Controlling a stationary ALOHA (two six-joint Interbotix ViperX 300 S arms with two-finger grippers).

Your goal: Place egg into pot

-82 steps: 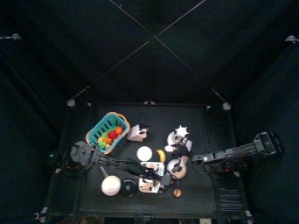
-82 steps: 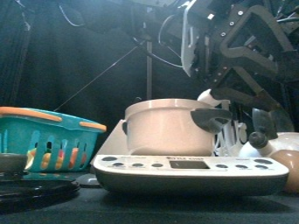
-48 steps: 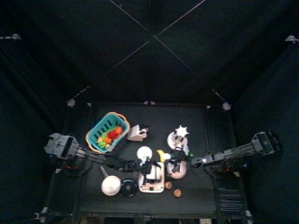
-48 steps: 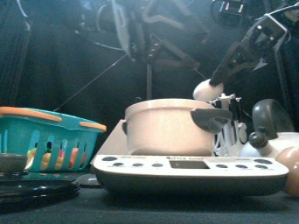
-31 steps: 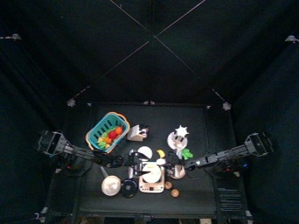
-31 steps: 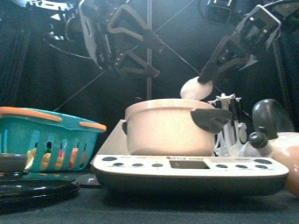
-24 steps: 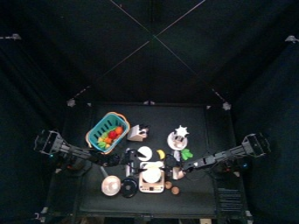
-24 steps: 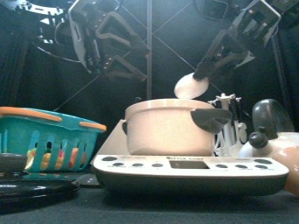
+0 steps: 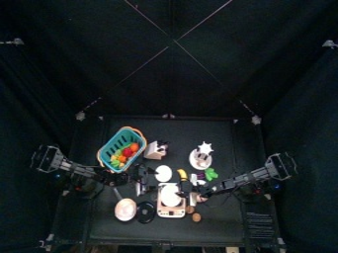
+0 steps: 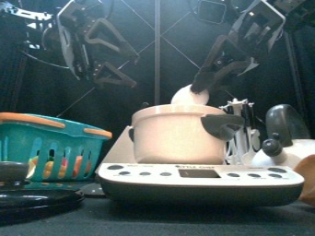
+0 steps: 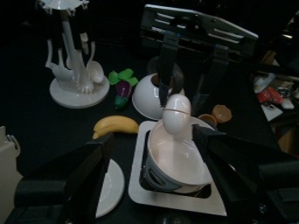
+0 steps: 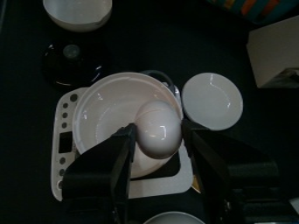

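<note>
White smooth egg [image 12: 159, 131] clamped in right gripper [image 10: 201, 85], just above cream round pot's rim [image 10: 180, 110]. Left gripper [image 10: 101, 66] parted, empty, at ten o'clock, well clear.

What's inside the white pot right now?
The pot looks empty: bare white bowl. The egg is still held in the right claw just above it. The egg and claw hide part of the inside.

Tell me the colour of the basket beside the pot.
Teal with an orange rim; the basket shows best in the front view.
</note>
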